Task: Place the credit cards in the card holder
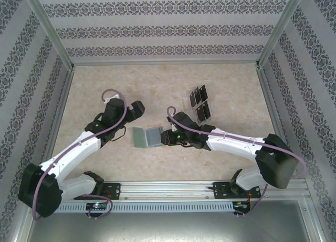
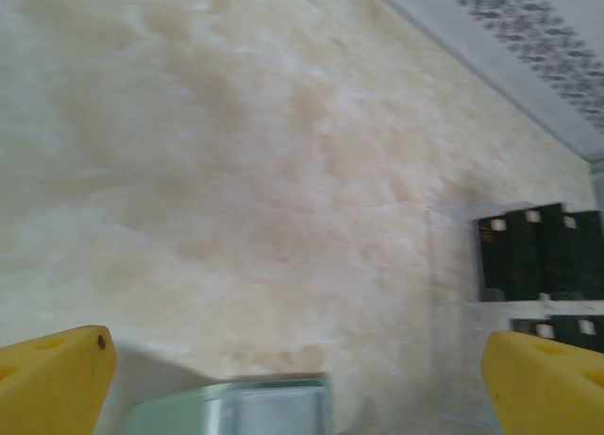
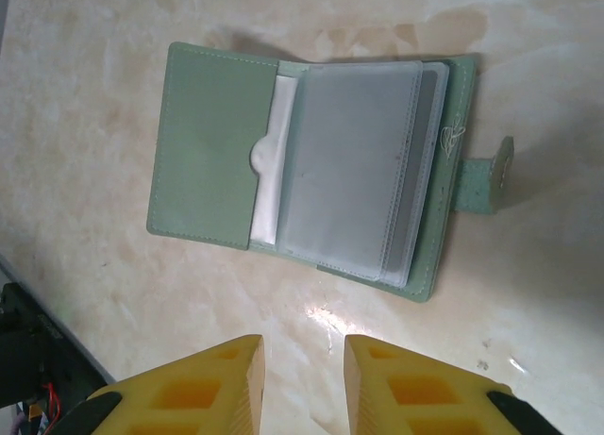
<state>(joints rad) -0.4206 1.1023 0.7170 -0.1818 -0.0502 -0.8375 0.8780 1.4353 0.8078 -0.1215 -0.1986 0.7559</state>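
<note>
Lying open on table [image 3: 85, 67]: card holder [image 3: 208, 152].

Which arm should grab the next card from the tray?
Right, probably: the cards sit on its side of the wallet, and the right claw is empty and nearer them.

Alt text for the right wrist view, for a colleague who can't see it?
The sage-green card holder lies open on the beige table, clear plastic sleeves stacked on the half nearest its snap tab. Below it in frame, the right gripper shows its yellow fingers slightly apart, nothing between them.
</note>
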